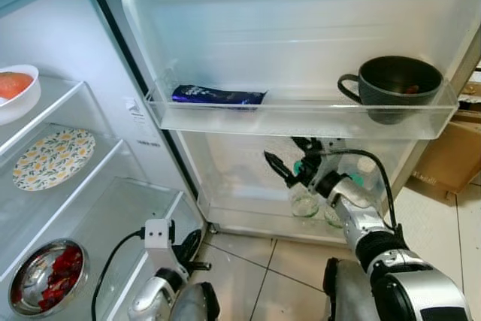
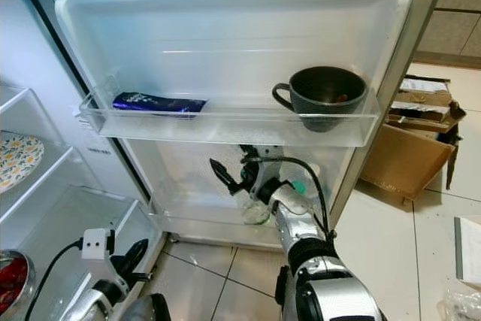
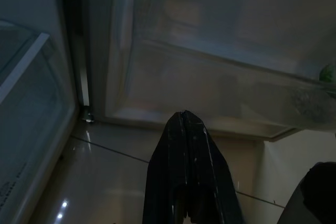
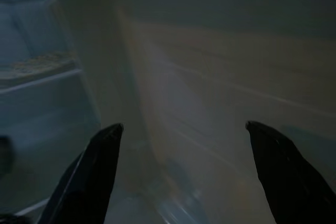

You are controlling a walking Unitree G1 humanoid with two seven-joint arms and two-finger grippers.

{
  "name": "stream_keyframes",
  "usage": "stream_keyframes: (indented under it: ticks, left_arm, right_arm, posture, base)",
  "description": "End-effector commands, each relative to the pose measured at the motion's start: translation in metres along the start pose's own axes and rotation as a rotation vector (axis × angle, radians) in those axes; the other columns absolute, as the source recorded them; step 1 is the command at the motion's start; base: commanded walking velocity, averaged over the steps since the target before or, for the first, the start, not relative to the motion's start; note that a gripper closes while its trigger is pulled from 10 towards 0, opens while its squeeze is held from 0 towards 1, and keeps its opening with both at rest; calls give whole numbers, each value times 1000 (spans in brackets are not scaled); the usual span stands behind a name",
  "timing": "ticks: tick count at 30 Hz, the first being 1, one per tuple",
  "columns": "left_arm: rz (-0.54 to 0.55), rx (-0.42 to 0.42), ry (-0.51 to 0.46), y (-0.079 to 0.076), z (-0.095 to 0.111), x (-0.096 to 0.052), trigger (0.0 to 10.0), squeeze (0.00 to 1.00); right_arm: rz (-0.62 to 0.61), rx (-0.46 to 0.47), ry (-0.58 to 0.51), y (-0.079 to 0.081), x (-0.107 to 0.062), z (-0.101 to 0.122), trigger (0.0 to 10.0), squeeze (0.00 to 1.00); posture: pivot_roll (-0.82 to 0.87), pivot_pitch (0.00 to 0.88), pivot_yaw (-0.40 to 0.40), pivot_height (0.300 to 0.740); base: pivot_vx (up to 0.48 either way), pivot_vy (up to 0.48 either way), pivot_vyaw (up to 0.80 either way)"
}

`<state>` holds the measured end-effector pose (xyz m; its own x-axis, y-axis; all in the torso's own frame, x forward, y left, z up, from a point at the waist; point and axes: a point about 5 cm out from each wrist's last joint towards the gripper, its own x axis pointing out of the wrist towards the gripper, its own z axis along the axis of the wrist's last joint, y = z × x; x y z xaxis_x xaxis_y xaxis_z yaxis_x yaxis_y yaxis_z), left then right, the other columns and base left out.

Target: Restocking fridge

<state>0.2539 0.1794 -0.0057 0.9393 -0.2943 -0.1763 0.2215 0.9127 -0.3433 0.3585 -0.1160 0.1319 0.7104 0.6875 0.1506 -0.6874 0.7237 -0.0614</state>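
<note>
The fridge door stands open. Its upper door shelf (image 1: 301, 119) holds a blue packet (image 1: 218, 96) lying flat on the left and a dark mug (image 1: 394, 84) on the right. Below that shelf my right gripper (image 1: 288, 153) is open, its fingers (image 4: 100, 171) spread wide and empty, pointing at the inner door wall. Behind its wrist, clear bottles (image 1: 304, 202) stand in the lower door shelf, one with a green cap. My left gripper (image 3: 184, 121) hangs low near the floor by the fridge's bottom corner, shut on nothing.
On the fridge's inner shelves at left are a white bowl (image 1: 16, 89) with orange food, a patterned plate (image 1: 52, 157) and a steel bowl (image 1: 46, 277) of red pieces. A cardboard box (image 2: 406, 157) stands on the tiled floor right of the door.
</note>
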Motion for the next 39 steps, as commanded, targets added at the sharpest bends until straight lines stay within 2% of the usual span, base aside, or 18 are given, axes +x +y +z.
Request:
stream_keyframes:
  ticks: [1,4,6,9,12,16,22,23,25,31,35,39]
  left_arm:
    - [22,-23,28,0,-8,-2,10000,0]
    - [23,-24,29,0,-8,-2,10000,0]
    - [26,-30,33,-1,-8,0,10000,0]
    - [26,-39,40,-4,-9,3,10000,0]
    - [25,-41,42,-4,-9,4,10000,0]
    - [24,-47,47,-7,-9,7,10000,0]
    - [29,-51,46,-7,-9,9,10000,0]
    - [34,-53,47,-7,-9,9,10000,0]
    - [39,-56,50,-7,-9,10,10000,0]
    - [45,-60,54,-6,-10,10,10000,0]
    - [62,-73,72,-4,-13,7,10000,0]
    - [72,-81,87,-2,-16,5,10000,0]
  right_arm:
    - [23,-38,-62,-5,-3,13,10000,0]
    - [26,-45,-67,-7,-6,14,10000,0]
    - [40,-53,-77,-12,-16,16,10000,0]
    - [125,-43,-57,-9,-30,12,10000,0]
    - [162,-32,-46,-7,-33,10,10000,0]
    - [290,27,-27,7,-42,3,10000,0]
    - [371,76,-40,16,-45,5,10000,0]
    - [457,117,-29,27,-50,4,10000,0]
    - [512,148,-12,34,-53,3,10000,0]
    - [562,187,17,41,-58,-1,10000,0]
    - [643,265,55,62,-65,-10,10000,0]
    - [655,260,87,72,-64,-16,10000,0]
  posture:
    - [-26,88,90,440]
    - [-26,88,90,440]
    - [-47,72,86,440]
    - [-62,57,84,440]
    - [-64,54,82,440]
    - [-70,38,76,440]
    - [-73,27,72,440]
    - [-79,17,70,440]
    - [-82,8,68,440]
    - [-84,0,66,440]
    - [-93,0,60,440]
    - [-96,0,58,440]
  base:
    - [0,0,0]
    - [0,0,0]
    - [0,0,0]
    - [0,0,0]
    - [0,0,0]
    - [0,0,0]
    - [0,0,0]
    - [0,0,0]
    - [0,0,0]
    - [0,0,0]
    - [0,0,0]
    - [0,0,0]
